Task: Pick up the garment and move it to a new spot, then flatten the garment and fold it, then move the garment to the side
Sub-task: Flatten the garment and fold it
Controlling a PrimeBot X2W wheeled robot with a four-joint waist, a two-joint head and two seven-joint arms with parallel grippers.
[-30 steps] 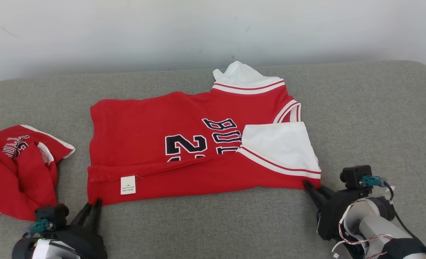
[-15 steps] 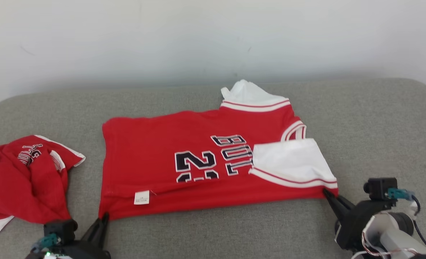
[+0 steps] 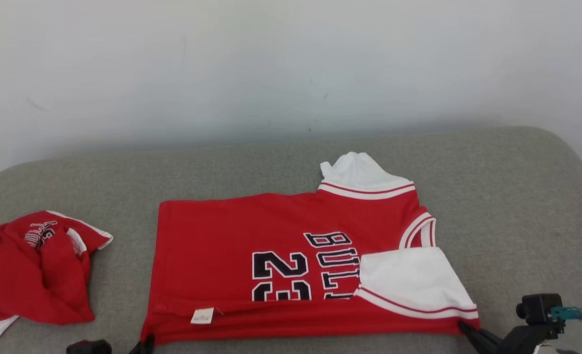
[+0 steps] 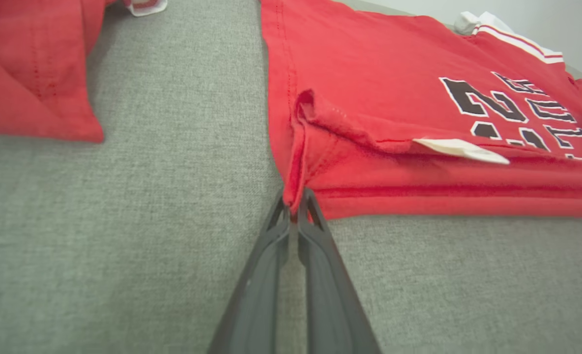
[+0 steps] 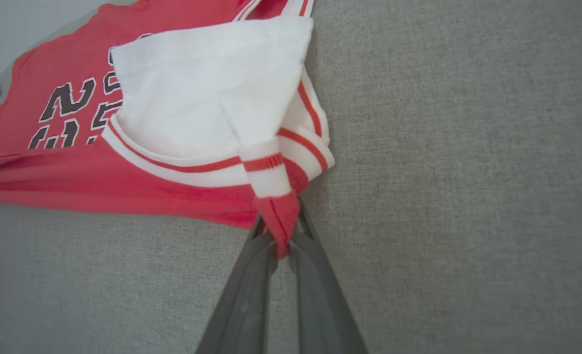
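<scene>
The left gripper (image 4: 295, 200) is closed tight on the near hem corner of the red jersey (image 3: 222, 255). The right gripper (image 5: 279, 235) is closed tight on its near shoulder corner. The jersey lies partly folded on the grey cushion (image 3: 517, 196), apart from a second red garment (image 3: 30, 275)

Garment (image 3: 232, 246) flat on the middle of the cushion (image 3: 517, 196), collar end right, hem left, second shirt (image 3: 30, 280) apart to its left, wall (image 3: 271, 64) behind, left pincer (image 4: 293, 204) on the garment's near left corner, right pincer (image 5: 281, 236) on its near right corner
</scene>
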